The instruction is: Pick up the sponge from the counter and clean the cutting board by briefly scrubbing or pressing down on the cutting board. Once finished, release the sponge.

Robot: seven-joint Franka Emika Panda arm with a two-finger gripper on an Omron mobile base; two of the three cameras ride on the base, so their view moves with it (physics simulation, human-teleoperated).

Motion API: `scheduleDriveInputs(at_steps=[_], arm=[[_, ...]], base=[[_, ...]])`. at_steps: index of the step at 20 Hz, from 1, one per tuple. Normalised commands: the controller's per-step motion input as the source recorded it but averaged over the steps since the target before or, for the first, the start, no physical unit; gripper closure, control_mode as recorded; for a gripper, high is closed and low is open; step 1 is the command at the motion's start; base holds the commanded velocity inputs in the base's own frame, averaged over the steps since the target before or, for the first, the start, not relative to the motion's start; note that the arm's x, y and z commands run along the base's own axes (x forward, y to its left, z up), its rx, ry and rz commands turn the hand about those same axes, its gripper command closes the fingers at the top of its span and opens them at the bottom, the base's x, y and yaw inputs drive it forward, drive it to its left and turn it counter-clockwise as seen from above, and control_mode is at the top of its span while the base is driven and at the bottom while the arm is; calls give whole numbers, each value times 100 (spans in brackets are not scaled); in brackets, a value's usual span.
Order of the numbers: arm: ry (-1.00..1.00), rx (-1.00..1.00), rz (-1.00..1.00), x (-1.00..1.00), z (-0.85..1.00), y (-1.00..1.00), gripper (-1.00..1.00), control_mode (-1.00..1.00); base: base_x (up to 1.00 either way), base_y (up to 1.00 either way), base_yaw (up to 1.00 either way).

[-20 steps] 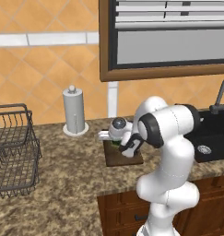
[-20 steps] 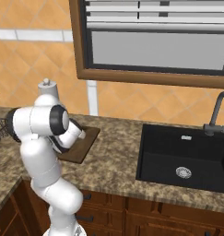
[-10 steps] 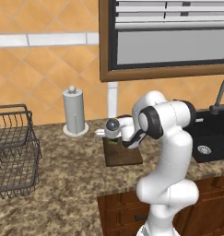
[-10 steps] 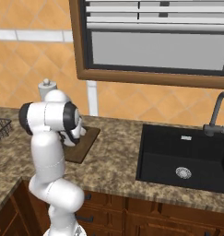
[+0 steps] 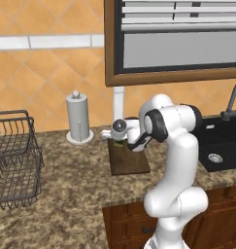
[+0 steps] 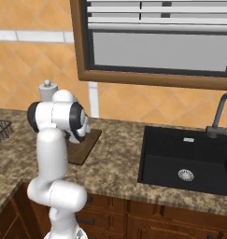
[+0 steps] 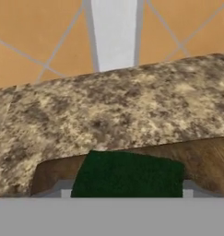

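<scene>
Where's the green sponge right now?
In the hand view the sponge sits between the hand's fingertips, over the far end of the cutting board, near the tiled wall. In the left base view it peeks out under the hand.

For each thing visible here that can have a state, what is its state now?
sponge: between the gripper's fingertips, over the far end of the cutting board.
cutting board: flat on the counter.
gripper: shut on the sponge.
dish rack: empty.
paper towel holder: upright.
</scene>
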Motion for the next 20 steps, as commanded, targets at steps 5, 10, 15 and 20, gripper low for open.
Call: scheduleDriveInputs(at_steps=[5,10,15,20], arm=[[10,5,-7,5,-28,-53,100,-100],[3,4,-9,-12,-16,-67,100,-100],[7,1,-7,-13,-22,-51,100,-100],[4,-1,-2,-44,-50,-1,100,-100]], base=[[0,0,0],[0,0,0],[0,0,0],[0,0,0]])
